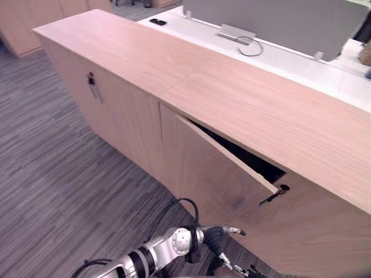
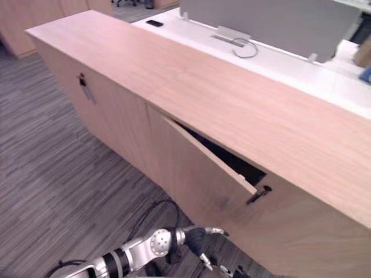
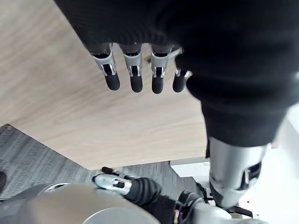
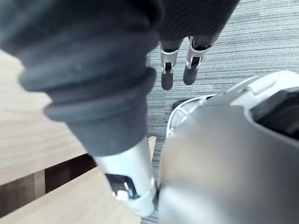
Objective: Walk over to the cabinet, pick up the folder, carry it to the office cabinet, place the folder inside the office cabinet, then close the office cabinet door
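At near edge of scene, left hand (image 1: 215, 238) low before cabinet door (image 1: 203, 168). Fingers (image 3: 136, 77) straight, slightly apart, holding nothing; contact with door cannot tell. Door ajar, right edge standing out from long wooden cabinet (image 1: 261, 110). Dark gap behind door, contents too dark to tell. Key with dark fob hanging in lock by door's top right corner. Right hand (image 4: 167, 70) over grey floor (image 1: 58, 174), fingers straight, empty. White table (image 1: 301, 63) beyond cabinet, far side.
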Robot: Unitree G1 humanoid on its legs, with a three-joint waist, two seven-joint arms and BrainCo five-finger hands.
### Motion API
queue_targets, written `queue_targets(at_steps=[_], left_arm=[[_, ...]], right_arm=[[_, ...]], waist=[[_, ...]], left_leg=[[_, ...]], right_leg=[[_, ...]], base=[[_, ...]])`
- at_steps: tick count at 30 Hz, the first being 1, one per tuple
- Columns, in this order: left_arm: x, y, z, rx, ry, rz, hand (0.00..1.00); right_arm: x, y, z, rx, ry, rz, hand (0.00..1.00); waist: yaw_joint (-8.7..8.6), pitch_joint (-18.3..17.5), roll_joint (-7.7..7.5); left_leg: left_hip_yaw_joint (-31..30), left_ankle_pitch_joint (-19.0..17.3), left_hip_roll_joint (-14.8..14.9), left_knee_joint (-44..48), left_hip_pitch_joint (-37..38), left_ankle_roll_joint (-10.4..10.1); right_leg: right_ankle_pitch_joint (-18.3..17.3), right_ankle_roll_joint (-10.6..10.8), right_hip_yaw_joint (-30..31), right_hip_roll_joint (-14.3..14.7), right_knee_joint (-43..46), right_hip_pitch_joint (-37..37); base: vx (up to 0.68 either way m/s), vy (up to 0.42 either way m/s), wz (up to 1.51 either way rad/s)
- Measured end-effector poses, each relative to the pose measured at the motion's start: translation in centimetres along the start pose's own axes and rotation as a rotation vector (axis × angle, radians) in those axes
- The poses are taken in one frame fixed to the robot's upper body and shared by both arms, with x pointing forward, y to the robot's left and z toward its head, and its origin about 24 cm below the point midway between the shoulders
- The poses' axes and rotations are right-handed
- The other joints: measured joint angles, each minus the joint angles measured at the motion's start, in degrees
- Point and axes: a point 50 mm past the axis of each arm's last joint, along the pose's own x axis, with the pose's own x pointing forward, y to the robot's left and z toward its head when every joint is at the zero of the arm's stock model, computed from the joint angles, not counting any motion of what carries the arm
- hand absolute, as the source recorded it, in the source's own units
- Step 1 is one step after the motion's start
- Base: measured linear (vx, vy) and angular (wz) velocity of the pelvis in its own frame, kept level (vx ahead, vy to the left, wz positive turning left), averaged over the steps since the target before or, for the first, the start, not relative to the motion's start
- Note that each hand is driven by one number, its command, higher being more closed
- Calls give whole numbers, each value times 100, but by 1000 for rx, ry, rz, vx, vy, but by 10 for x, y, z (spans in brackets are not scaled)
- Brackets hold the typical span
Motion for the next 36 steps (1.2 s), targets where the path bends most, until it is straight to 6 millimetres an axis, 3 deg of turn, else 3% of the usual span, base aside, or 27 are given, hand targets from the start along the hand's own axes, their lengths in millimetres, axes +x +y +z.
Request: queue_targets(at_steps=[2,8,9,12,14,15,17,19,20,22,25,28,31,36], left_arm=[[-2,1,-3,-97,-2,55,0],[-28,-3,-63,-425,227,296,0],[-36,-6,-77,-460,289,335,0],[-61,-14,-104,-581,414,432,0],[-77,-11,-117,-661,454,530,0],[-81,-9,-119,-666,462,558,0],[-100,-7,-130,-686,521,689,0],[-126,-12,-144,-756,593,845,0],[-148,-19,-156,-846,655,971,0],[-175,-39,-171,-1020,752,1131,0],[-200,-73,-180,-1145,871,1200,0],[-207,-99,-179,-1262,907,1243,0],[-198,-124,-172,-1452,859,1327,0],[-192,-132,-166,-1549,794,1427,0]], right_arm=[[0,0,1,7,-7,0,0],[-2,-6,-1,52,-16,-16,0],[-2,-6,-2,59,-14,-17,0],[-2,-8,0,72,-23,-25,0],[-2,-8,1,66,-20,-28,0],[-2,-8,1,53,-20,-28,0],[0,-9,14,23,-47,-31,0],[2,-6,23,-1,-76,-17,0],[3,-4,26,10,-83,-19,0],[2,-2,20,31,-72,-20,0],[2,-3,15,74,-60,-30,0],[0,3,3,138,-37,-25,0],[-1,5,-2,146,-36,-20,0],[-2,5,-5,140,-37,-18,0]], waist=[[-65,2,46],[-158,-9,179],[-157,-9,168],[-88,-71,269],[-84,-88,306],[-56,-87,304],[106,-58,288],[164,-81,322],[201,-90,311],[183,-156,235],[190,-210,264],[215,-213,255],[280,-270,266],[344,-332,261]], left_leg=[[29,-13,33,1,60,-20],[150,-69,280,115,115,-226],[197,-193,419,382,68,-278],[338,-982,1251,2122,-433,-313],[-174,-1183,1700,3180,-842,-337],[-353,-1185,1754,3391,-941,-339],[-1210,-1595,1487,3237,-1007,-466],[-1888,-1565,1197,2554,-946,-507],[-1944,-1241,1091,2188,-724,-563],[-1680,-1090,865,1737,-455,-492],[-1344,-983,586,1330,-192,-428],[-1162,-982,521,1163,132,-426],[-991,-983,497,980,517,-428],[-933,-983,497,909,603,-427]], right_leg=[[-6,0,-17,30,-19,47],[-231,-98,-32,222,-1,97],[-313,-112,-31,274,-5,121],[-398,-183,140,591,-138,130],[-350,-277,356,824,-156,145],[-346,-301,442,854,-161,148],[-293,-362,889,842,-183,99],[-245,-300,1171,875,-185,27],[-184,-230,1383,898,-252,-7],[-65,-124,1449,758,-432,34],[26,17,1707,585,-527,19],[65,59,1711,554,-564,200],[65,59,1698,547,-551,408],[61,57,1670,552,-529,419]], base=[[0,-9,-10],[-14,-59,-8],[-9,-125,-28],[48,-164,-54],[163,-215,-49],[194,-192,-62],[130,-47,-91],[81,76,-98],[60,115,-87],[75,116,-48],[131,128,-39],[107,63,-26],[50,30,-27],[-40,-32,-5]])
